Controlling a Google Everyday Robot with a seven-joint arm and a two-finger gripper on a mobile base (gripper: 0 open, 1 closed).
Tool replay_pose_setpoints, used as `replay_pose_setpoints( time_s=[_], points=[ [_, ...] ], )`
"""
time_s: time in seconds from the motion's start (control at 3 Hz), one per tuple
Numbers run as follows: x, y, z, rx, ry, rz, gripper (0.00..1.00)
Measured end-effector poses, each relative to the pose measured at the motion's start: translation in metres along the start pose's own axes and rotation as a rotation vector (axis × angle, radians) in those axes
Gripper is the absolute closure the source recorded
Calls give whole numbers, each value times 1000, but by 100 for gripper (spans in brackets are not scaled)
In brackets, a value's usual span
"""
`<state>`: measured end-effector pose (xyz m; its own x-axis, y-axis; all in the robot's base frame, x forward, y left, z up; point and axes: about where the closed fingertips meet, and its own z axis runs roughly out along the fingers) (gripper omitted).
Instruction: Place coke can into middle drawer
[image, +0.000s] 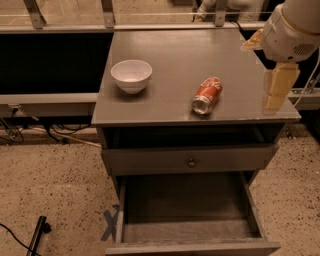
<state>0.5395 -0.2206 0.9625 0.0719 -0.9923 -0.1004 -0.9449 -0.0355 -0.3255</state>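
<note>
- On the surface (170, 52), right of centre: coke can (207, 95) lying on its side, not yet picked up.
- End effector (278, 89) hangs over the surface's right edge, apart from the can; open.
- Middle drawer (186, 231) pulled out below, nothing in it.
- White bowl (131, 75) to the left, empty.
- Left to do, by my reading: grasp, carry, drop in.

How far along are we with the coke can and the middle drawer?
Done: the middle drawer is pulled out, floor bare. In hand: the approach; the gripper hangs by the right edge of the cabinet top, apart from the coke can. Left: the can lies on its side, right of the white bowl, so grasping, carrying and lowering it into the drawer remain.
</note>
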Motion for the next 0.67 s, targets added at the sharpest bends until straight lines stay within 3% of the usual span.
replay_pose_setpoints(
  time_s=[0.33, 0.67],
  points=[
    [1, -7, 3, 10, -8, -88, 0],
    [0, -6, 2, 10, -7, -83, 0]
  ],
)
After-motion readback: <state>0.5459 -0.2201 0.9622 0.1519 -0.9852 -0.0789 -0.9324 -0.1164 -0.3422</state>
